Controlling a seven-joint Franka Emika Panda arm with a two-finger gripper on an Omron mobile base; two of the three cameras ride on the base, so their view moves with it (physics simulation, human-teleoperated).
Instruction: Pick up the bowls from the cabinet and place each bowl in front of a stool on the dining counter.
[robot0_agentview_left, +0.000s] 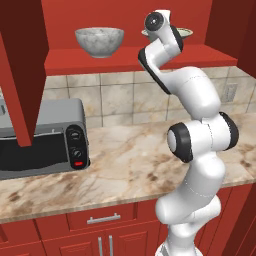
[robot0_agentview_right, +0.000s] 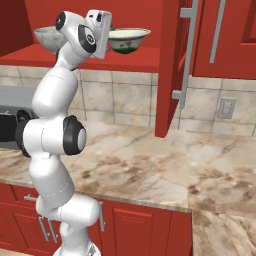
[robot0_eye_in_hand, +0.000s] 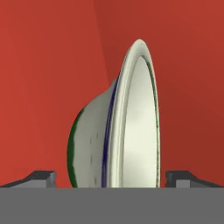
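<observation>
On the red shelf (robot0_agentview_left: 100, 62) of the cabinet stand the two bowls. The grey-white marbled bowl (robot0_agentview_left: 99, 41) is on the left and the cream bowl (robot0_agentview_right: 129, 39) with its dark green base is on the right. My arm reaches up to the shelf, with the hand right at the cream bowl. In the hand view, which is rolled sideways, my gripper (robot0_eye_in_hand: 113, 178) is open. Its fingertips (robot0_eye_in_hand: 41, 177) stand either side of the cream bowl (robot0_eye_in_hand: 127, 127), apart from it. The stool and the dining counter are out of view.
A grey toaster oven (robot0_agentview_left: 42, 137) sits on the marble wall counter (robot0_agentview_left: 130, 165) below the shelf. Open red cabinet doors hang at the left (robot0_agentview_left: 20, 70) and at the right (robot0_agentview_right: 172, 65), the right one with a long silver handle. Red drawers lie under the counter.
</observation>
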